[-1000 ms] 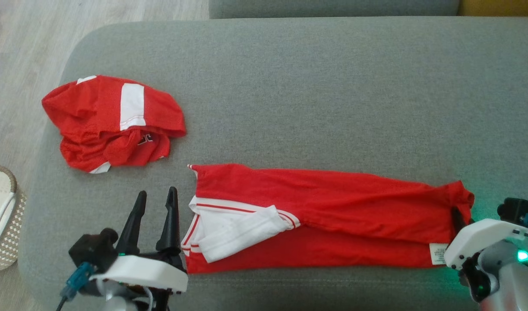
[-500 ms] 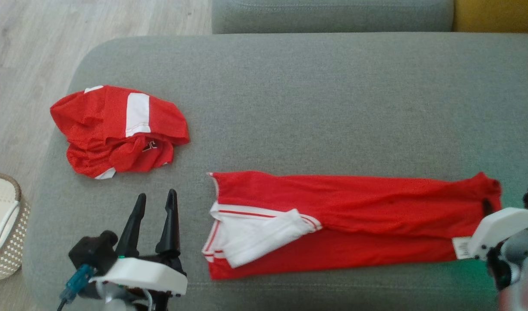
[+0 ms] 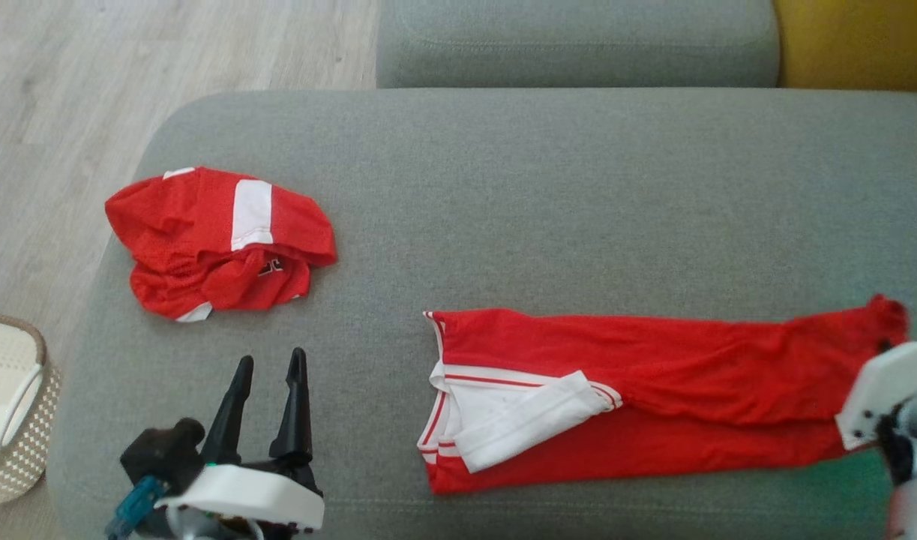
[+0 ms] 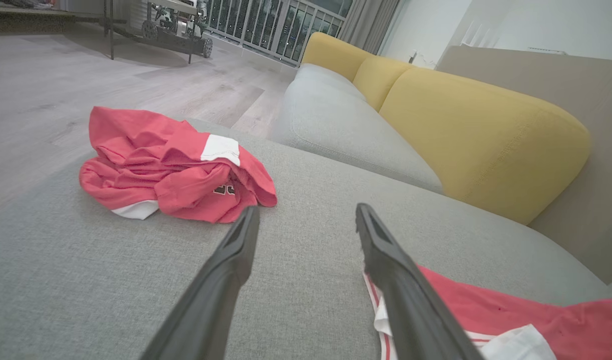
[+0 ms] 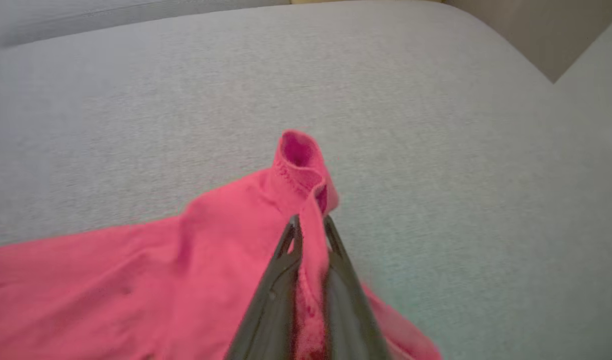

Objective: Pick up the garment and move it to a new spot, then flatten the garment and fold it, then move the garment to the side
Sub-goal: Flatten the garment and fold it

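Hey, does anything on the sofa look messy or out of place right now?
Two things. A crumpled red garment sits heaped near the left edge of the cushion. On the long red garment, a white flap is folded over askew at its left end, while the right end effector pinches its other end.

Left gripper (image 3: 271, 356): seen at 7 o'clock in the head view; the two fingers are spread apart and pointed toward 12 o'clock.
Left fingers (image 4: 225, 280): shown long, dark and parted in the left wrist view, raised from the bottom edge.
Left wrist housing (image 3: 241, 495): white, set behind the fingers near 7 o'clock.
Right gripper (image 5: 311, 220): closed; a fold of the garment (image 5: 135, 280) is pinched between its fingers.
Right wrist housing (image 3: 874, 390): white, cut off by the frame edge at 4 o'clock in the head view.
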